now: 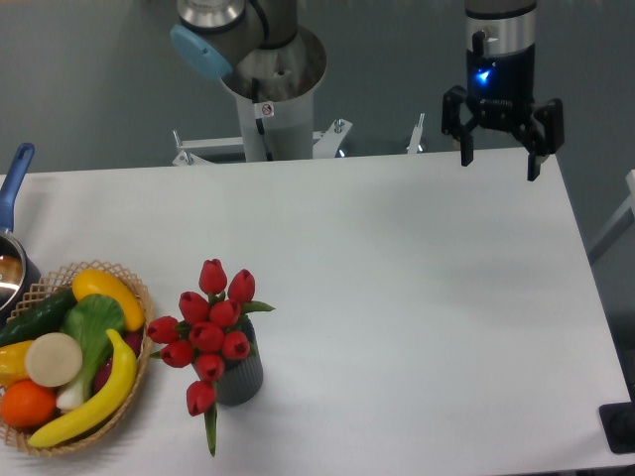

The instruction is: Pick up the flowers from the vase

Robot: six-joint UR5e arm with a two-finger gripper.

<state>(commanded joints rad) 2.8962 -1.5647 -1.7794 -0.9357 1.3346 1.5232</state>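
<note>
My gripper (499, 160) hangs with fingers spread, nothing held. Flowers (210, 327) sit in vase (241, 374) — well apart, down-left of hand, beside basket (136, 297). Likely light, soft, crushable — I'd pinch bunched stems just above vase mouth, gently.

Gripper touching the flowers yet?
Apart. The camera view shows the open gripper at the table's far right edge, with bare table between it and the flowers.

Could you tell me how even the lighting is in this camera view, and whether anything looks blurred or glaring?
In the fixed camera view, light is soft and even: the vase casts only a faint shadow, the table shows no glare, the flowers look slightly soft, and a blue light glows above the open claw.
</note>
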